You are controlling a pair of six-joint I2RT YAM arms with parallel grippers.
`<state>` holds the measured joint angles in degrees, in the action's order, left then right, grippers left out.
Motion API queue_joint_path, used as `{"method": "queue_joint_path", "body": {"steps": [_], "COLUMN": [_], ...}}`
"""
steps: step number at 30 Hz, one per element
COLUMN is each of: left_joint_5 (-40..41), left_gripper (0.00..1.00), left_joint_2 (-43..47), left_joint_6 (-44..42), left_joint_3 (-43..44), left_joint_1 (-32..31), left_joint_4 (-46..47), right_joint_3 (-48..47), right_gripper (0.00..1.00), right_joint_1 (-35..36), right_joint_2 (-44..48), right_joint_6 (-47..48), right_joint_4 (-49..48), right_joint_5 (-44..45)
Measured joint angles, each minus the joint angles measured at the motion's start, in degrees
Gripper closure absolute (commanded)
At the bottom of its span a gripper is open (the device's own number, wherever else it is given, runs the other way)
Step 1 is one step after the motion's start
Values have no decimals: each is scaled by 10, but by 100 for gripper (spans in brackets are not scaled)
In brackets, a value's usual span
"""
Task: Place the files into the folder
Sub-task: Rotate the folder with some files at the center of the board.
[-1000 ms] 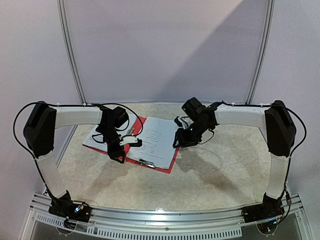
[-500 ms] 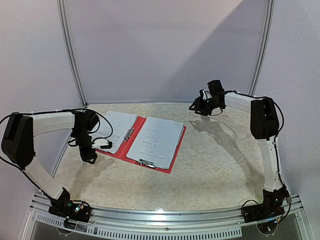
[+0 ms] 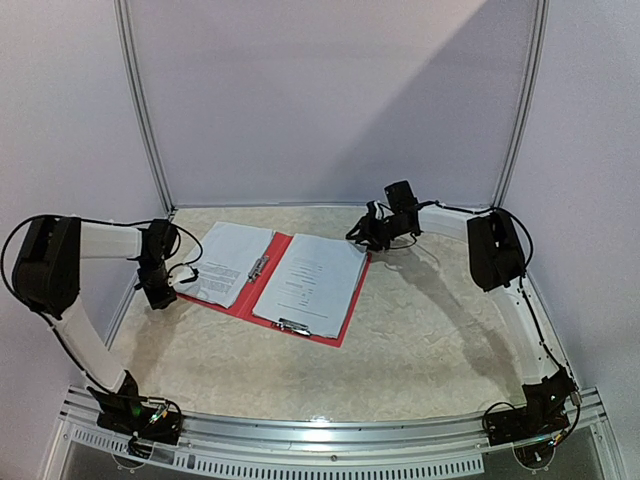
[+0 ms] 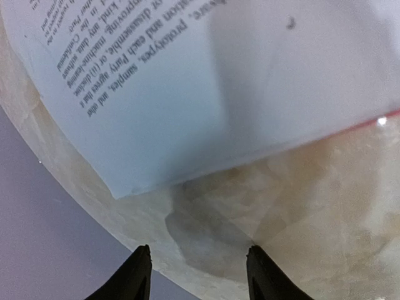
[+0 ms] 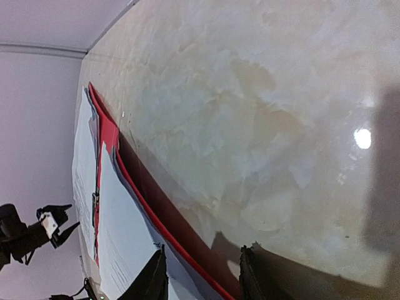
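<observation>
The red folder (image 3: 345, 325) lies open and flat on the table, left of centre. White printed files cover both halves: one stack on the left half (image 3: 228, 262), one on the right half (image 3: 310, 280). My left gripper (image 3: 159, 298) is open and empty just off the folder's left edge. In the left wrist view the gripper (image 4: 199, 265) hovers over bare table with a sheet corner (image 4: 187, 94) ahead. My right gripper (image 3: 356, 236) is open at the folder's far right corner. In the right wrist view the gripper (image 5: 203, 250) straddles the red edge (image 5: 107, 134) beside a sheet (image 5: 122, 237).
A silver clip (image 3: 293, 326) sits at the near end of the right sheets, and a metal clip (image 3: 258, 268) lies along the spine. The marbled table (image 3: 450, 330) is walled by white panels behind and at both sides.
My left gripper has drawn back off the folder to its left edge. My right gripper swung away to the far right, then came back down to the folder's far right corner. Folder and sheets lie still.
</observation>
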<state>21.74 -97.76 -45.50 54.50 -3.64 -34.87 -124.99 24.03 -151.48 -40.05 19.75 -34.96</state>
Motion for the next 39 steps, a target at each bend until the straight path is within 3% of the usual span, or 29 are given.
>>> {"method": "queue_joint_path", "body": {"steps": [4, 14, 24, 32, 39], "left_joint_5": [15, 30, 17, -64, -131], "left_gripper": [48, 48, 51, 49, 44], "left_joint_2": [-40, -126, -262, -292, -221], "left_joint_6": [-7, -54, -105, -103, -62], "left_joint_3": [32, 141, 323, 418, 448], "left_joint_1": [0, -47, -190, -270, -261], "left_joint_4": [23, 57, 72, 54, -33], "right_joint_3": [60, 427, 740, 715, 665], "right_gripper": [65, 67, 67, 58, 54], "right_joint_1": [7, 31, 210, 360, 311], "right_joint_2": [33, 251, 471, 496, 572], "right_joint_6": [38, 79, 13, -47, 20], "right_joint_4": [-2, -61, -148, -122, 52], "right_joint_5": [-16, -40, 16, 50, 88]}}
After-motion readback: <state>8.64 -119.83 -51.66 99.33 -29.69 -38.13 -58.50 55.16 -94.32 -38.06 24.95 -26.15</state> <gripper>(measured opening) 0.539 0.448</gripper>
